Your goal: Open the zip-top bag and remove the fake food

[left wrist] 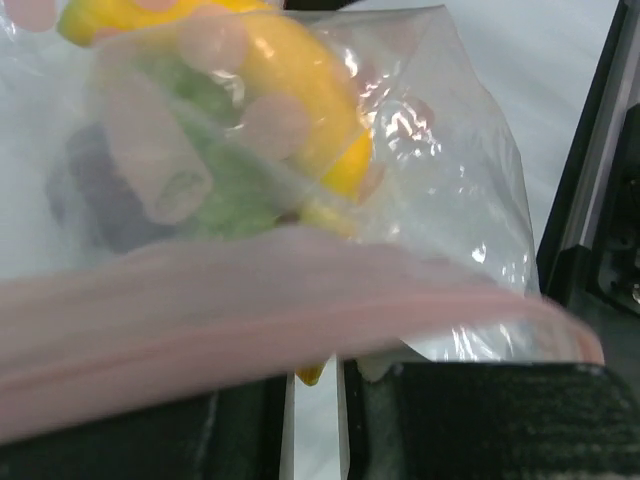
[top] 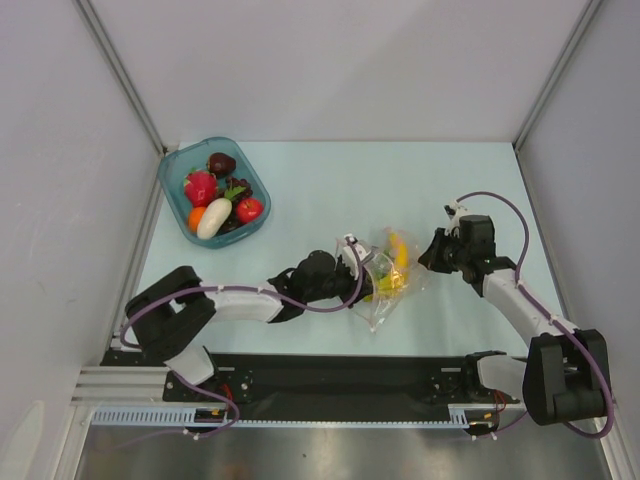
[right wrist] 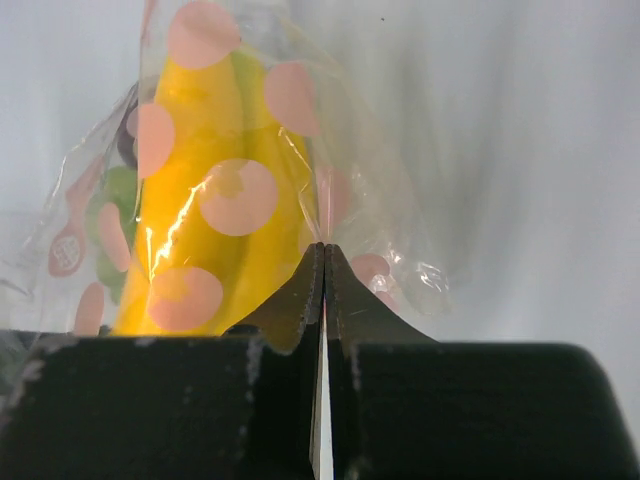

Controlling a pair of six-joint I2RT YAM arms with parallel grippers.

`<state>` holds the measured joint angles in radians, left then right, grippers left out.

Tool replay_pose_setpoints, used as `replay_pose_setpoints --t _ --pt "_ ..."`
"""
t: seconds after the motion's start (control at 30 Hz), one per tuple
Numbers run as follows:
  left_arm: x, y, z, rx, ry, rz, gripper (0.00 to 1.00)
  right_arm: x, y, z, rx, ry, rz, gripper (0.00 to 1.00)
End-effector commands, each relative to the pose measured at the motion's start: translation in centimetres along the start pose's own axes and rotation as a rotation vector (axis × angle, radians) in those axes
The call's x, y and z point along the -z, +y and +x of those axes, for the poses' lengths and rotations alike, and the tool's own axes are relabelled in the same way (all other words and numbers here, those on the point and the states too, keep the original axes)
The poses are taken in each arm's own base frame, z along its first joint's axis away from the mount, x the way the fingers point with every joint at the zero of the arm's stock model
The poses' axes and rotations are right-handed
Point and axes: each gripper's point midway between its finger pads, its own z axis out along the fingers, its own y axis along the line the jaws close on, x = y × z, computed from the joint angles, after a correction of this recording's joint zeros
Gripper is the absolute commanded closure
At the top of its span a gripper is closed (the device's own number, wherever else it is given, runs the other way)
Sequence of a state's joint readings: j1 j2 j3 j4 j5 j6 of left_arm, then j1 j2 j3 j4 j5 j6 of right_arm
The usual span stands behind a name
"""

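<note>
Right gripper point(right wrist: 322, 262) pinches zip-top bag point(top: 388, 275) film; left gripper point(left wrist: 315, 395) hold unclear.
We judge both positioned to part the zip strip point(left wrist: 250, 290).

No word, number or brand can be read in any of the three views. The zip-top bag point(right wrist: 240, 190) carries pink round dots point(right wrist: 237, 197). One small pink mark point(right wrist: 66, 250) near its left edge in the right wrist view seems to hold pale signs, but they are too small and blurred to read.
</note>
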<state>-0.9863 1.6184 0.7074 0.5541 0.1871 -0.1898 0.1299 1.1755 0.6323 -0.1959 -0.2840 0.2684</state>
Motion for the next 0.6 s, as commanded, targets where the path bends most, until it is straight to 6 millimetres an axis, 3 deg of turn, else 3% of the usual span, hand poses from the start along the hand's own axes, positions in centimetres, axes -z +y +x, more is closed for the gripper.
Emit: replay_pose_setpoints --t 0.0,0.2,0.57 --pt "2.5 -0.4 -0.9 -0.029 -0.014 -0.017 0.97 0.7 -0.4 -1.9 0.017 -0.06 0.035 1.0" --pt "5.0 0.7 -0.2 -0.032 0.029 -0.102 0.99 0.8 -0.9 -2.2 0.013 -0.067 0.058 1.0" --pt "10.1 0.6 -4.9 -0.051 -0.084 -0.155 1.0 0.9 -1.3 -2.2 0.014 -0.071 0.079 1.0"
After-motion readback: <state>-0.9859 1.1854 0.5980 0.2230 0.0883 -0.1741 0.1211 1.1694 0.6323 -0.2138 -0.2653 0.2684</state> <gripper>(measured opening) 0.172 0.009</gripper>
